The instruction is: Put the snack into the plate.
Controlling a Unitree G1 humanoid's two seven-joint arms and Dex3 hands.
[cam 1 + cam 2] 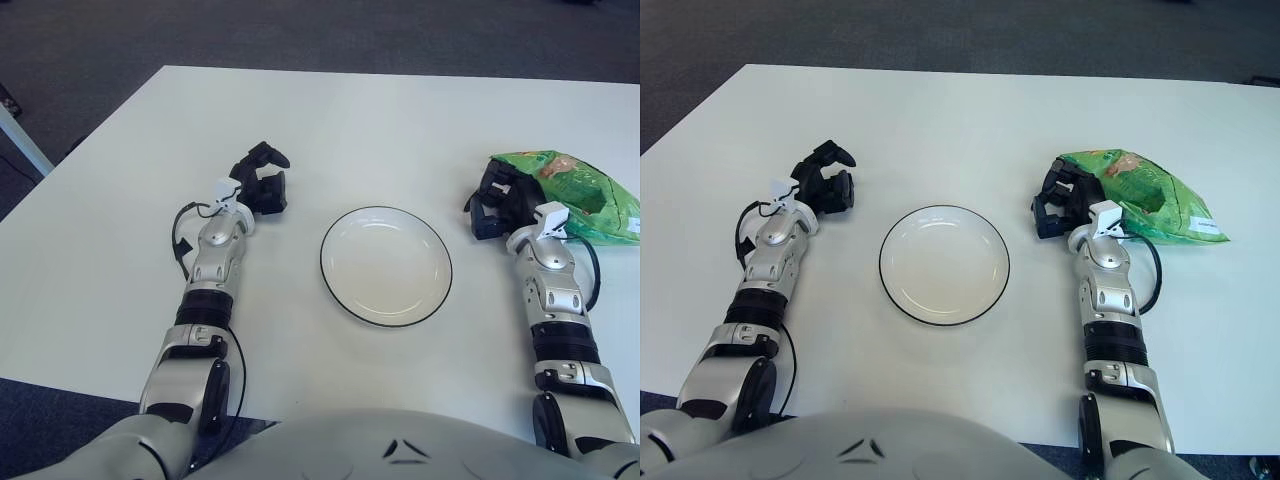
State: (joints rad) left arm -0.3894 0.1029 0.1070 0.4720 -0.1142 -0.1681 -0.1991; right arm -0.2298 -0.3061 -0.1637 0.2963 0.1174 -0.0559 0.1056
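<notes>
A white plate edged with a thin black line is seen on a white table. The snack bag is printed bright green with orange-brown patches and a white label. Black hands are carried on silver-grey arms. Dark grey carpet is seen beyond.

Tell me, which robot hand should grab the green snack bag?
The right hand. It sits right beside the green snack bag, maybe touching it already. The left hand rests across the plate, far from the bag.
</notes>
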